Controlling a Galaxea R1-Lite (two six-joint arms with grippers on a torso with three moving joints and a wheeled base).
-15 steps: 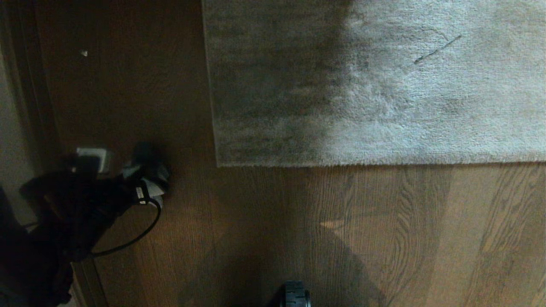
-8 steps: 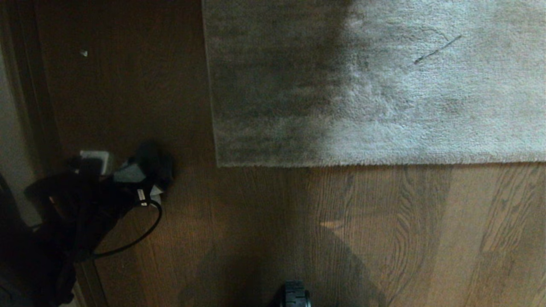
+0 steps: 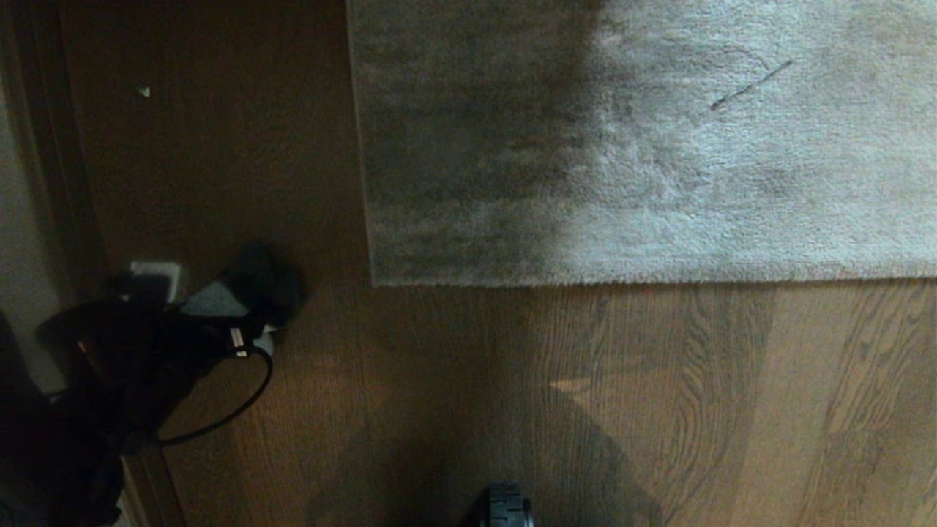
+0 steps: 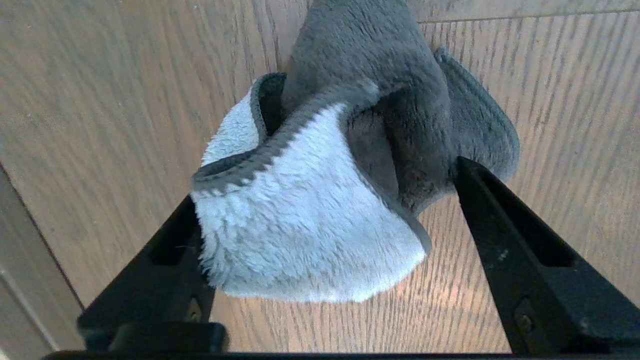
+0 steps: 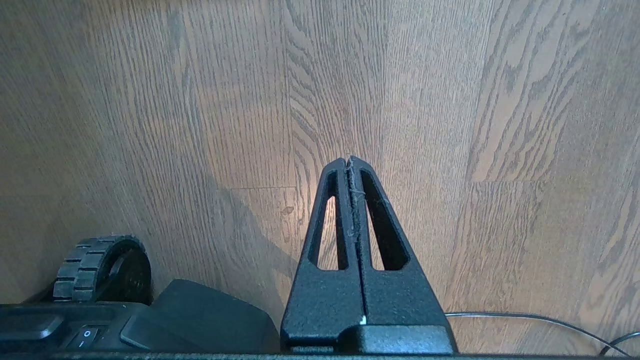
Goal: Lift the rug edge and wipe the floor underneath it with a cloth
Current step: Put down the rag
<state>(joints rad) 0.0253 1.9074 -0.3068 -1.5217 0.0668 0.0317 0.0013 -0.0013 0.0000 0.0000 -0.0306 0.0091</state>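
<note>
The cloth (image 4: pixel 320 200), a soft grey rag with a paler blue-white face, sits bunched up between the two black fingers of the left tool (image 4: pixel 325 235). In the left wrist view those fingers stand wide apart, one on each side of the bundle. The cloth brushes both but neither pinches it, and it rests on the floor (image 4: pixel 100 125). A second ago the same fingers were nearly shut on the rag; they have since spread to their widest, so the cloth has just been let go. In the head view this happens at the lower left of the frame, where the left tool (image 3: pixel 241 307) shows as a dark mass with the pale fold of the cloth (image 3: pixel 212 301) against it and a black cable (image 3: pixel 241 410) looping below.

The rug edge (image 3: pixel 659 281) runs straight across the middle of that view, from centre to right edge, lying flat on the floor (image 3: pixel 512 402) and well apart from the cloth. Nothing lifts it now.

The right tool (image 5: pixel 350 165) hangs over bare planks with its fingers pressed together and empty, near a base wheel (image 5: pixel 95 265) at the lower left of its own view.

Judged from this, setting the cloth down away from a flat rug suggests the wiping is over, or that the left arm is being freed for another step.
</note>
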